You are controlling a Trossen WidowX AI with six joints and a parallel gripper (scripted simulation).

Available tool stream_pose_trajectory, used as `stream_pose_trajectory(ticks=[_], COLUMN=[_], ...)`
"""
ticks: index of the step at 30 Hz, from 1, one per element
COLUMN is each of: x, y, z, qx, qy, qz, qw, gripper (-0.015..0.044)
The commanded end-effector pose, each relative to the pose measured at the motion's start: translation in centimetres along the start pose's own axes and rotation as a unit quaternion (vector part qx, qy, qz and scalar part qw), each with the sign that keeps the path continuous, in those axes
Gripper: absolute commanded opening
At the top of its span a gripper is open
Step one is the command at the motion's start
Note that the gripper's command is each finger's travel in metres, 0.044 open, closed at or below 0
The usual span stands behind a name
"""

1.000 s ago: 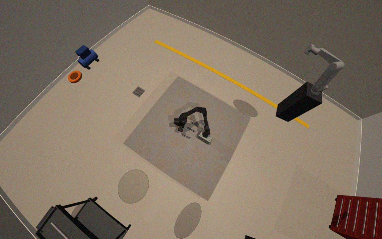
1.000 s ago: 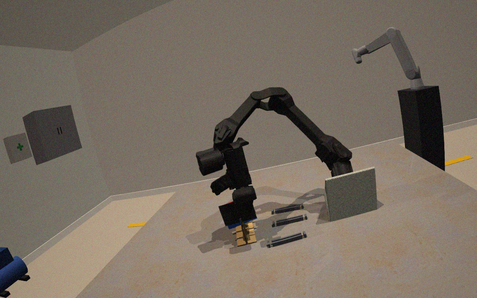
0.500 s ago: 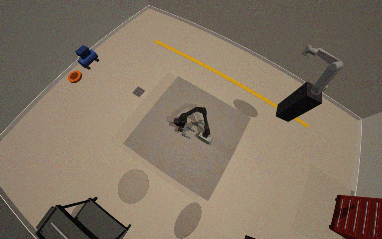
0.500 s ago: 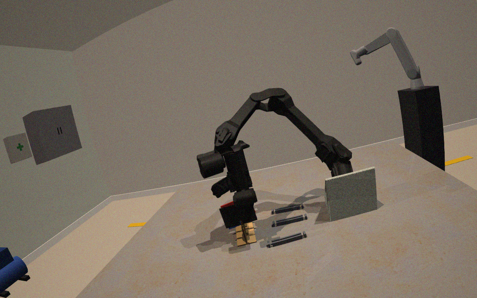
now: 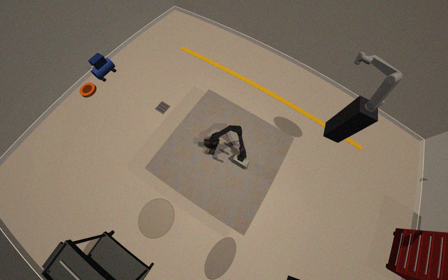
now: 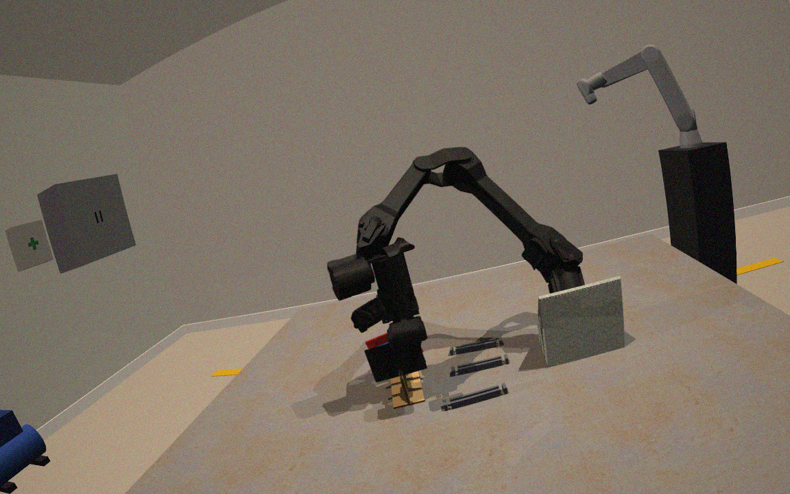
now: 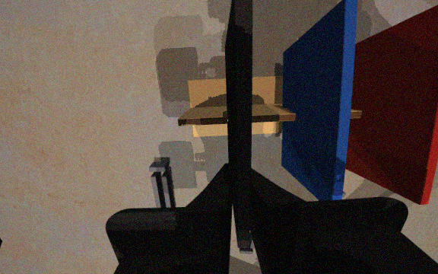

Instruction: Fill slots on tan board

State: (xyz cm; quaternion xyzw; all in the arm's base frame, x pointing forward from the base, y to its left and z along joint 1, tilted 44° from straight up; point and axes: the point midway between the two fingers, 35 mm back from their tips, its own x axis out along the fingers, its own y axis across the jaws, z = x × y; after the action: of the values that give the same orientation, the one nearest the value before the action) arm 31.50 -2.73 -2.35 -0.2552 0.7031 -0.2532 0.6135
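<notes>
Wrist view: gripper (image 7: 233,169) (image 6: 407,362) clamped on a black board (image 7: 239,95) (image 6: 385,362), which runs edge-on, near vertical in the frame, just left of centre of the blue board. Below it the standing tan board (image 7: 207,118) (image 6: 407,385) lies left to right, so the black board's long axis crosses it roughly square. Tan board sits beyond the fingertips, upper middle of the frame, one end poking out to the left, the rest passing behind the blue.

Blue board (image 7: 318,95) and red board (image 7: 405,99) (image 6: 376,341) stand across the tan board on the right of the frame, red outermost. Both look slotted; how deep, cannot tell. Notch of the black board not visible; nor can I tell whether it touches the tan board.

Three dark holders (image 6: 476,347) (image 6: 479,365) (image 6: 475,397) lie centre-right of the exterior view, no boards seen in them.

Arm (image 6: 502,202) (image 5: 234,128): arched high from its base, lower right of centre, forearm dropping left, wrist hanging nearly upright, fingers down over the tan board. Judgement: last board; align notch to slot, then press straight down. A skewed notch could jam or tip the stand.
</notes>
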Motion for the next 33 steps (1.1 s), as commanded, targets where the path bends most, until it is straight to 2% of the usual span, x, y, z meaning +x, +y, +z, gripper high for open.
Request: stream_pose_trajectory(ticks=[1, 33], x=[0.3, 1.7], y=[-0.1, 0.0], z=[0.0, 0.0], qx=[-0.002, 0.000], qy=[0.001, 0.001], qz=[-0.002, 0.000], qw=[1.000, 1.000], gripper=[0.0000, 0.0000])
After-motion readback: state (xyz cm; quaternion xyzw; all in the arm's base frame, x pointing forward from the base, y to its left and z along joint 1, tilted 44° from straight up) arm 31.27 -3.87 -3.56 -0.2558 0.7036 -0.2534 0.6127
